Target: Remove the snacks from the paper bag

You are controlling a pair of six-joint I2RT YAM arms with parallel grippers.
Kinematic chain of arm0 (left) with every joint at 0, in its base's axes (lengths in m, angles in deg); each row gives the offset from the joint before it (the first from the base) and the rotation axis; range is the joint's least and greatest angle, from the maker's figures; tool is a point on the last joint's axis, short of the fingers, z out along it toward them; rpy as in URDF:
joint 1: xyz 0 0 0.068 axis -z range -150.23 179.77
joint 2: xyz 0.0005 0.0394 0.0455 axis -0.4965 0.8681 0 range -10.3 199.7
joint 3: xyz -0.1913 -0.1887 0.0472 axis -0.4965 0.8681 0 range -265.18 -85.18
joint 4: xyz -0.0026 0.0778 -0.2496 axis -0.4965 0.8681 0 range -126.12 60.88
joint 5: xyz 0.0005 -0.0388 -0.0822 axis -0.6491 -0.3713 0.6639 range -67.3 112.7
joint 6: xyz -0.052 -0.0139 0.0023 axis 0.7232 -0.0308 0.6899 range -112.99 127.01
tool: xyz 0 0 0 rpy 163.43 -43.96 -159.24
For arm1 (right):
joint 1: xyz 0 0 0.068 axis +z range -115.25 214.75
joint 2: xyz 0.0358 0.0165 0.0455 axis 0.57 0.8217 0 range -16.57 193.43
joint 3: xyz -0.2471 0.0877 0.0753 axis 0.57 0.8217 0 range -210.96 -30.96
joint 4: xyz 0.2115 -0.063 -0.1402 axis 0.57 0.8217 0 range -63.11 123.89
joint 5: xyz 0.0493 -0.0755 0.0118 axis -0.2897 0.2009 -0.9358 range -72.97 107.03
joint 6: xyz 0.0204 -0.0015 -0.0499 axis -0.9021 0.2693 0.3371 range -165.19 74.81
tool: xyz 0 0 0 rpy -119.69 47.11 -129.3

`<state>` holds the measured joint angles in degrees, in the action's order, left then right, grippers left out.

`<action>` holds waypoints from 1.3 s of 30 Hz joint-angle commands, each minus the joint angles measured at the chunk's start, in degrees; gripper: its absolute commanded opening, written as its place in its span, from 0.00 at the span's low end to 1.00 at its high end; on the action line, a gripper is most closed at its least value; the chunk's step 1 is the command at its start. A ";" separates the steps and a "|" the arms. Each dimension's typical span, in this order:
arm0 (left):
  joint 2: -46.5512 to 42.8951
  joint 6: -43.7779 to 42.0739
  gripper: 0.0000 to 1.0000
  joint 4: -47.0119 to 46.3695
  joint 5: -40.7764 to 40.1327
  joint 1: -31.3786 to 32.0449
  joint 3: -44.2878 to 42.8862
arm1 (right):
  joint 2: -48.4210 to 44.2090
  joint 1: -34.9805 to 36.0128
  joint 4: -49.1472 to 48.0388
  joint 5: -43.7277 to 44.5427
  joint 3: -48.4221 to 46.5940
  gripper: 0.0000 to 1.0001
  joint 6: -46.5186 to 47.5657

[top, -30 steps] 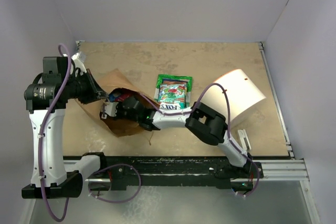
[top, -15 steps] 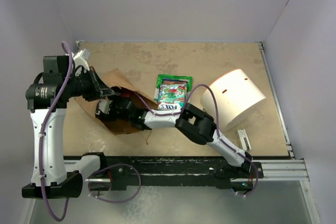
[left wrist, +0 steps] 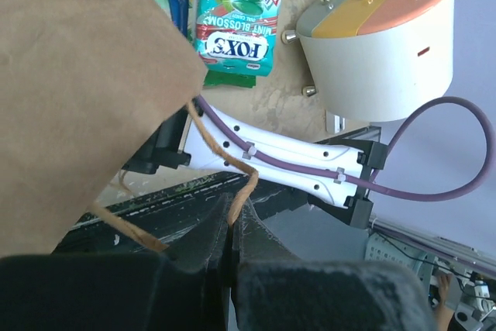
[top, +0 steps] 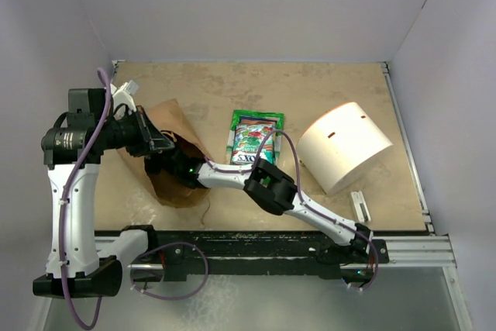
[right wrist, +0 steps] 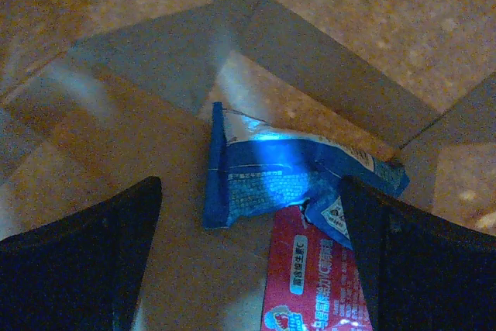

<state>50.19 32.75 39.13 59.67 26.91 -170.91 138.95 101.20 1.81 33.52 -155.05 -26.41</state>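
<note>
The brown paper bag (top: 172,122) lies on its side at the left of the table, mouth toward the right. My left gripper (left wrist: 230,226) is shut on the bag's thin twisted handle (left wrist: 249,184), holding the mouth up. My right arm (top: 225,177) reaches into the bag, so its gripper is hidden in the top view. Inside the bag, my right gripper (right wrist: 248,257) stands open around two snacks, a blue packet (right wrist: 271,180) and a red packet (right wrist: 310,284). Three more snacks lie outside on the table: a green FOX'S packet (top: 254,141) and a dark blue packet on another green packet (top: 260,118).
A white cylinder (top: 345,145) lies on its side at the right of the table, close to the green packets. A small white clip (top: 361,205) sits near the front right. The black rail (top: 256,246) runs along the near edge. Walls close in the table on three sides.
My right gripper went deeper into the bag and opened from shut. My left gripper, still shut on the handle, shifted slightly right.
</note>
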 commanded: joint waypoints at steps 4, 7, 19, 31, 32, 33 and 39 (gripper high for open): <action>-2.33 -0.32 0.00 0.55 -3.24 0.06 -1.94 | -0.11 -1.54 10.64 6.82 -3.92 0.84 -12.04; -2.34 -0.18 0.00 0.73 -4.40 0.11 -2.63 | -0.26 -1.72 10.58 6.73 -2.86 0.69 -12.95; -2.81 1.80 0.00 1.11 -8.35 0.12 -1.29 | -4.30 -2.07 5.97 2.45 -1.37 0.07 -8.01; -1.77 3.35 0.00 -2.24 -9.90 0.13 -0.69 | -16.19 0.16 -0.46 -1.87 9.85 0.00 -6.67; -1.63 3.47 0.00 -2.84 -9.90 0.15 -0.55 | -17.82 0.44 -0.92 -2.56 11.55 0.00 -7.19; -1.49 3.59 0.00 -3.39 -10.00 0.19 -0.45 | -18.94 0.69 -1.24 -3.13 13.18 0.00 -8.01; -0.15 3.96 0.00 -5.61 -10.58 0.13 -0.53 | -25.40 0.96 -3.85 -5.62 22.94 0.00 -10.45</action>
<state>49.42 35.57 37.03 50.18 26.91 -171.53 119.76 101.71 3.69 30.57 -136.26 -34.76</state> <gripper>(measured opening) 0.009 0.007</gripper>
